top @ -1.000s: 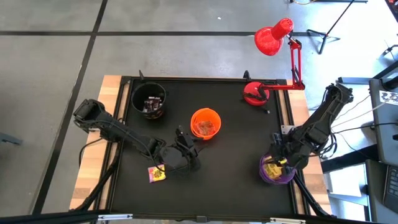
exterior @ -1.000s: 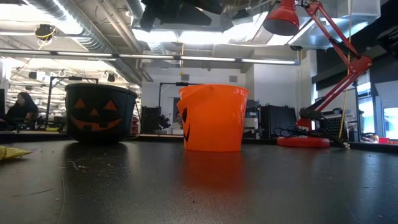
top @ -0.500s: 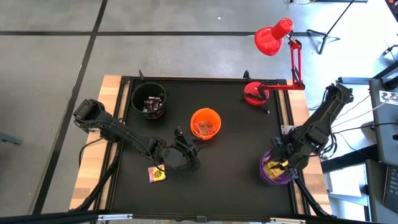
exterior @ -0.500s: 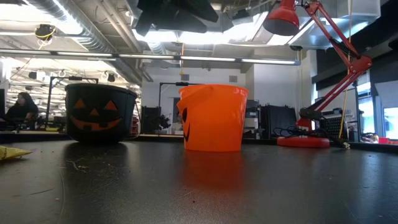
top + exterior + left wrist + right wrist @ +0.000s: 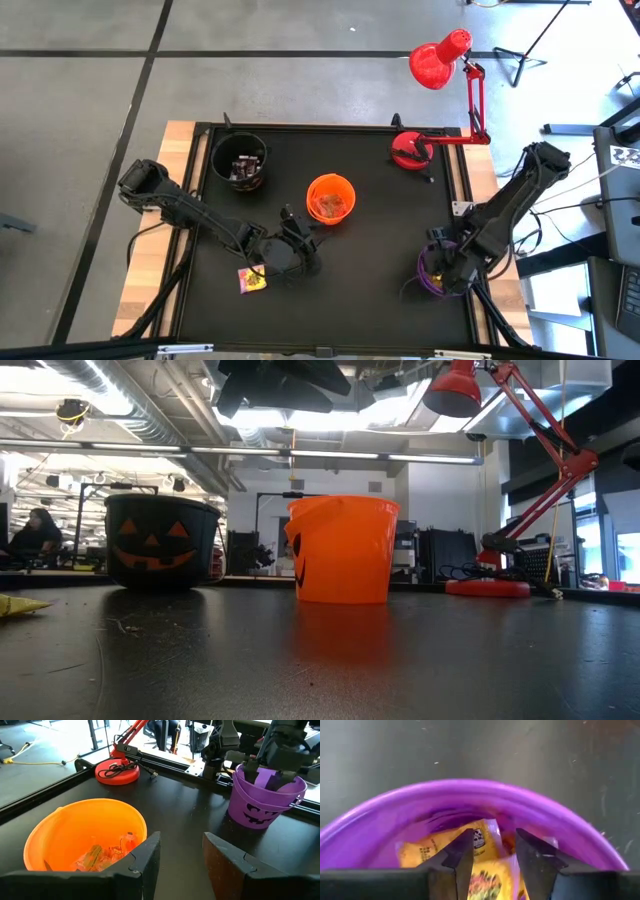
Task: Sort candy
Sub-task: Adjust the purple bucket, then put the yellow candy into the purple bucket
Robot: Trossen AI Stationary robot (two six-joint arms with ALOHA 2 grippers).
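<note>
The left arm is stretched low from the bench's left edge toward the middle, and its tool is held there with the fingers parted and nothing between them. The right arm is folded downward at the right front, its tool likewise parted and empty.

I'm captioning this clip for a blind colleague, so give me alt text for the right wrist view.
The right pincer points down into the purple cup, its two dark fingers apart just above yellow-wrapped candy inside. The cup stands on a dark table.
</note>
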